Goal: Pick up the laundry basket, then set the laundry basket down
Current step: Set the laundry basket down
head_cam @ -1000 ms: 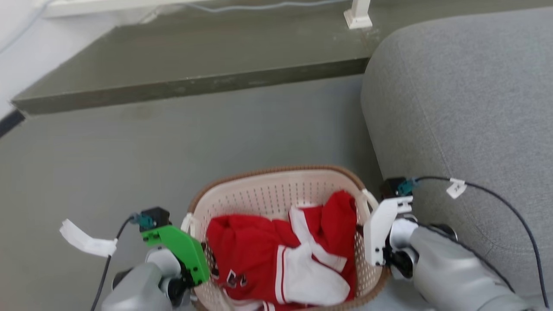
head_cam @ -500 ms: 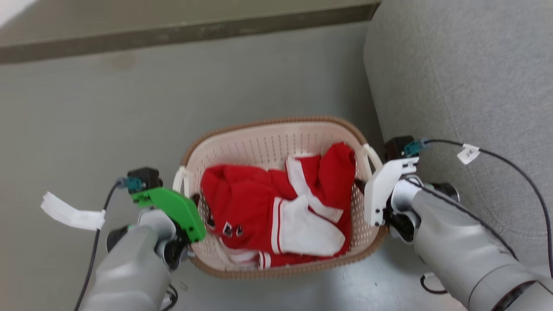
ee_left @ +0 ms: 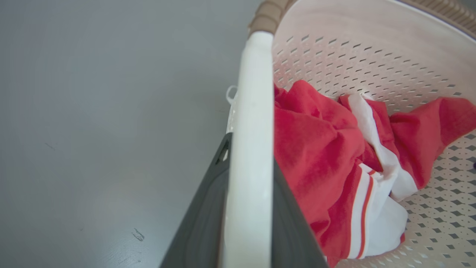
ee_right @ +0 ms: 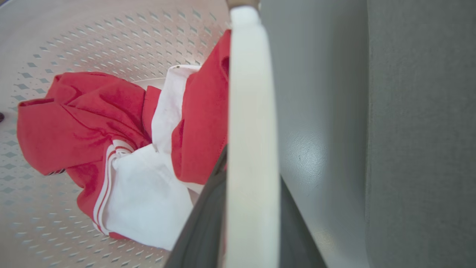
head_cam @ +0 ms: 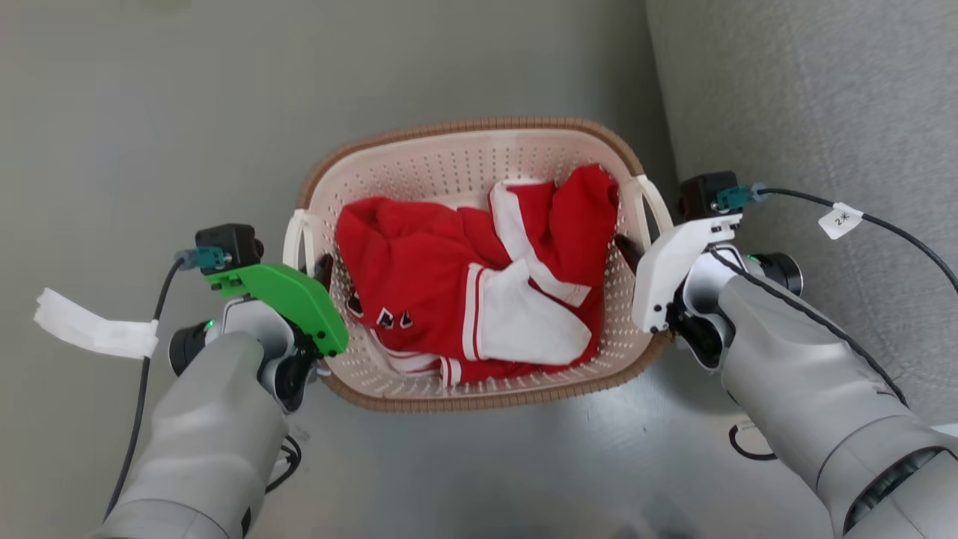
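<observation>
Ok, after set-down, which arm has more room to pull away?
Probably left. The left pincer clamps the left handle beside open floor; the right pincer, on the right handle, is close to the sofa.

Bare grey floor [head_cam: 150, 112] lies open left, far and near of the laundry basket [head_cam: 464, 126]. On the right a grey sofa [head_cam: 823, 112] stands close (just a narrow strip of floor between), hemming in the right gripper [head_cam: 632, 258] there.

Even light, glare on the floor [head_cam: 524, 464], wrist foregrounds blurred.
</observation>
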